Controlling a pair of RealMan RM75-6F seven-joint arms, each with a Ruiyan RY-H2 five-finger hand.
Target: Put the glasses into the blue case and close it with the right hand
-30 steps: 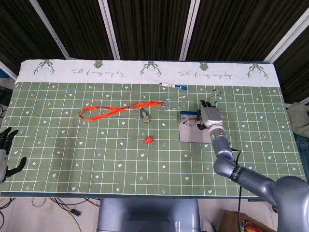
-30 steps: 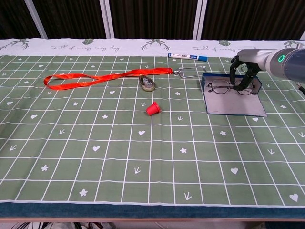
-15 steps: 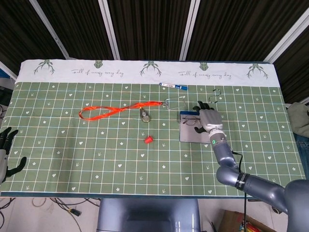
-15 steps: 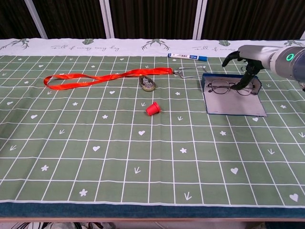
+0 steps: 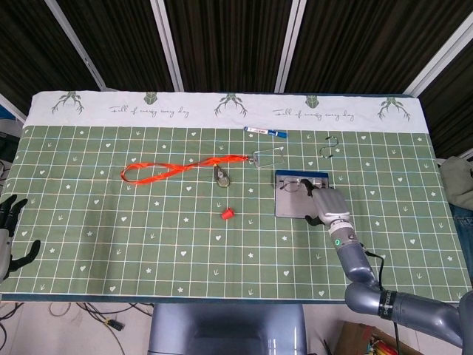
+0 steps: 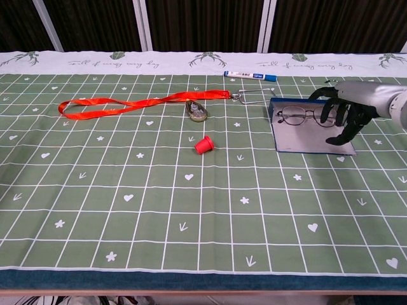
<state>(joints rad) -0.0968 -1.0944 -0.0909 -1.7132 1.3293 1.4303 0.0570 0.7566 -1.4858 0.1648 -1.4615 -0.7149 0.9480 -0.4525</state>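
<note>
Fingers of the right hand (image 6: 344, 119) are spread and loosely curled, grasping nothing; they hang over the right part of the blue case (image 6: 305, 141), at the right edge of the chest view. From the head view the same hand (image 5: 326, 205) sits right of centre, over the nearer right part of the case (image 5: 288, 203), and whether any fingertip touches the case surface I cannot tell.

Part 1 of the task looks done. The glasses (image 6: 302, 116) lie in the far part of the open case, lenses side by side, the right one partly under the hand's fingers. In the head view they (image 5: 295, 183) show at the upper end of the case, against its raised blue far wall.

Part 2 is left. The case lies flat and open, its grey inner surface showing toward the camera, so the flap has not yet been folded over. My judgement is that the right hand must next get under or against the free flap and swing it over the glasses.

At the lower left edge of the head view the left hand (image 5: 10, 235) rests off the table (image 5: 148, 237), its fingers apart and holding nothing, taking no part.
</note>
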